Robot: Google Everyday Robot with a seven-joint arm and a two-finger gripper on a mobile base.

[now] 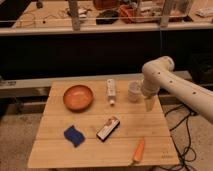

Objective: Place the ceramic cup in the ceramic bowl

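The ceramic cup (pixel 134 91), small, pale and handleless, stands upright at the back right of the wooden table (pixel 90 150). The ceramic bowl (pixel 78 97), round and orange-brown, sits at the back left and holds nothing. My gripper (pixel 149 104) hangs pointing down just right of the cup and slightly in front of it, above the table's right edge. The white arm bends over it from the right. It holds nothing that I can see.
A long white tube bottle (pixel 111 92) lies between bowl and cup. A blue sponge (pixel 74 135), a black and white bar (pixel 108 128) and an orange carrot (pixel 139 150) lie toward the front. Cables trail on the floor to the right.
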